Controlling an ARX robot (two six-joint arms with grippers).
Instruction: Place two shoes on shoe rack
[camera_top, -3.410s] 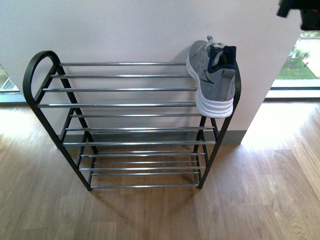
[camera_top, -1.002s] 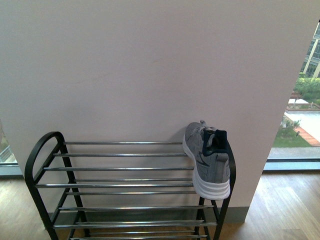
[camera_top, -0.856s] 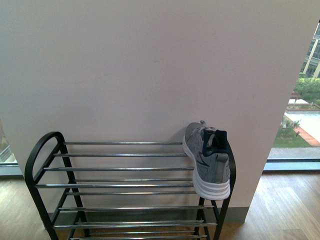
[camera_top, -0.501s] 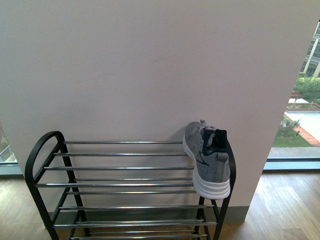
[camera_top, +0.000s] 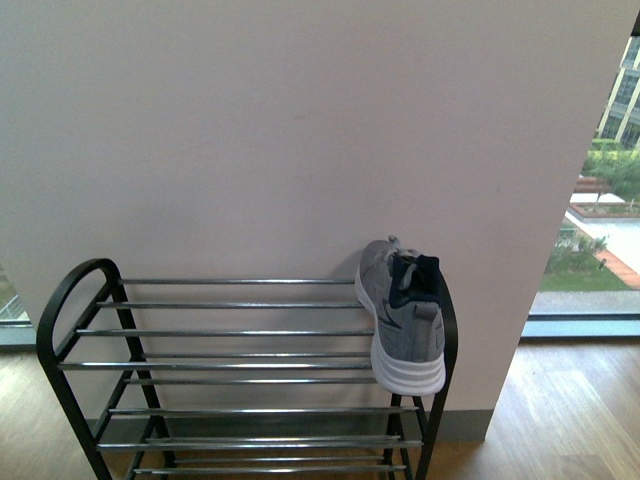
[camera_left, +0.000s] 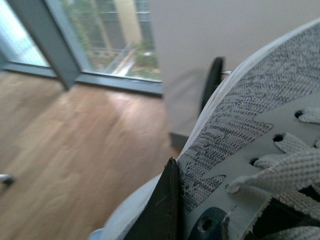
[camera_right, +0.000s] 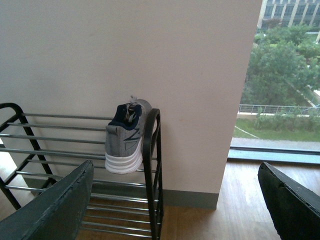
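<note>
One grey sneaker (camera_top: 405, 325) rests on the top shelf of the shoe rack (camera_top: 230, 365), at its right end against the black arched side, heel toward me. It shows in the right wrist view too, sneaker (camera_right: 125, 137) beside the rack's arch (camera_right: 150, 150). My left gripper (camera_left: 192, 220) is shut on the other grey sneaker (camera_left: 240, 135), whose knit upper and laces fill that view; one dark finger (camera_left: 166, 207) presses its side. My right gripper (camera_right: 175, 210) is open and holds nothing, some way in front of the rack's right end. Neither gripper shows in the front view.
The rack stands against a pale wall (camera_top: 300, 130) on a wooden floor (camera_top: 570, 410). A floor-length window (camera_top: 600, 200) lies to the right. The top shelf's chrome rods (camera_top: 230, 305) left of the sneaker are bare.
The front view has tilted up from the floor to the wall, and in the last half second the rack and sneaker shifted slightly left in it. The sneaker on the rack has not moved.
</note>
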